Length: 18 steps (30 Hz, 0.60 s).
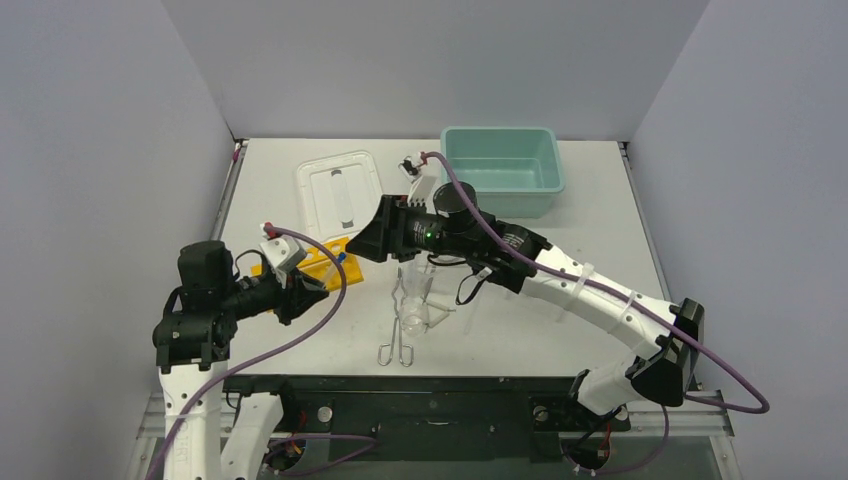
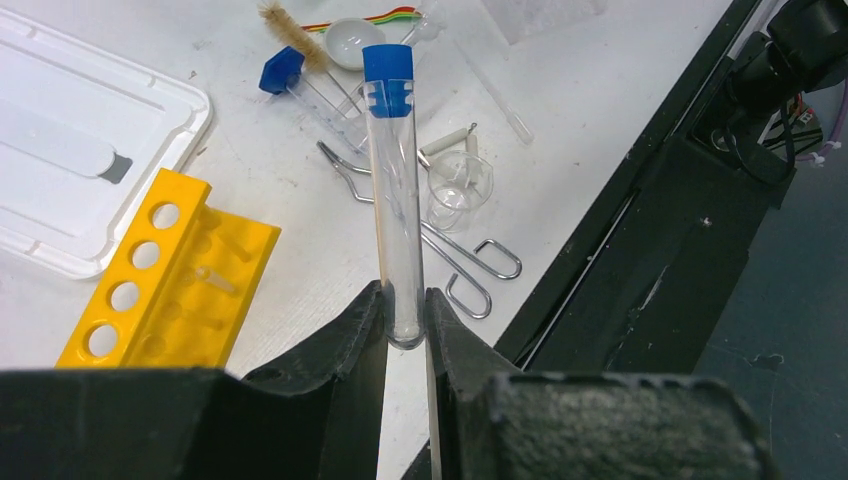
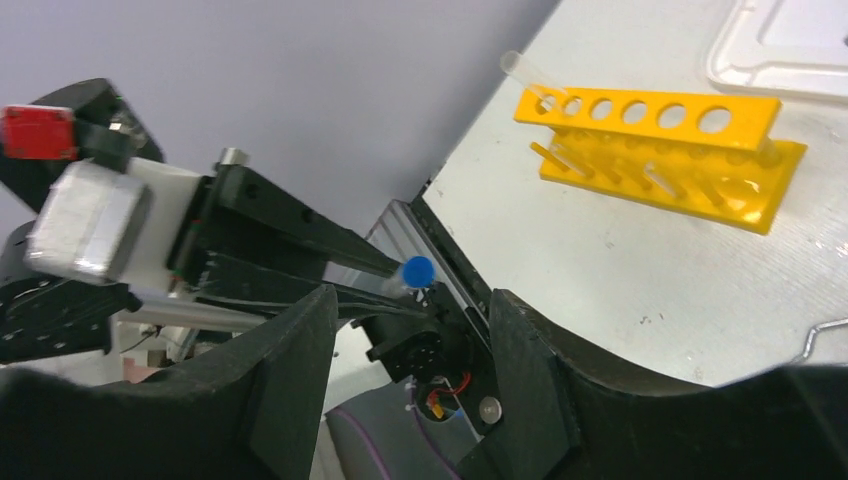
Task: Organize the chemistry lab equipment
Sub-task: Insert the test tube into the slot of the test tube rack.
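i'm pinching the base of a blue-capped vial [image 2: 392, 180] in my left gripper [image 2: 405, 305], cap pointing away over the table, my right gripper [image 3: 408, 315] facing that cap with jaws standing apart, yellow holed rack [image 2: 165, 280] lying just beside, metal tongs [image 2: 455, 262] and beaker [image 2: 458, 185] lying beyond

1. Left arm [image 1: 205, 300] and right arm [image 1: 600, 295]: white links, black joint housings.
2. Purple cable [image 1: 344, 280] loops along each.
3. Green light [image 1: 428, 236] mid-frame, possibly a status lamp.
4. Black wedge fingers [image 2: 340, 350].
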Available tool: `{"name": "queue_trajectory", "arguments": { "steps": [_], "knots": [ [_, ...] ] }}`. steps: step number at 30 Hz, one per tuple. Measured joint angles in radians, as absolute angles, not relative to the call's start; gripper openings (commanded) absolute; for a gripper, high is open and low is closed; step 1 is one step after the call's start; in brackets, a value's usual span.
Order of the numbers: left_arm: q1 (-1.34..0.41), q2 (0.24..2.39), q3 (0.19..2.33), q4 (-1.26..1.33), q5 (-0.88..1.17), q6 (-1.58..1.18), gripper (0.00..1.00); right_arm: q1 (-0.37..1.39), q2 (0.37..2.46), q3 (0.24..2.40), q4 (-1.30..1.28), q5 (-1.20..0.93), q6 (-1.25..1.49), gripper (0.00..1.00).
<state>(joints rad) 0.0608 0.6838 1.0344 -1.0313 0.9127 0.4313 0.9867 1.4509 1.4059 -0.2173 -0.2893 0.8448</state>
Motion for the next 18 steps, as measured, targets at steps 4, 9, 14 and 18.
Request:
{"name": "queue_trajectory", "arguments": {
  "steps": [4, 9, 14, 18],
  "knots": [
    [0.061, 0.685, 1.035, -1.058, 0.912, 0.459, 0.00, 0.988, 1.459, 1.466, -0.234, -0.336, 0.825, 0.54],
    [0.061, 0.688, 1.035, -1.080, 0.912, 0.482, 0.00, 0.990, 1.503, 1.493, -0.255, -0.373, 0.822, 0.54],
    [0.061, 0.688, 1.035, -1.093, 0.913, 0.502, 0.00, 0.997, 1.569, 1.531, -0.308, -0.381, 0.814, 0.48],
    [0.061, 0.688, 1.039, -1.113, 0.913, 0.516, 0.00, 1.003, 1.599, 1.550, -0.328, -0.382, 0.812, 0.38]
  ]
}}
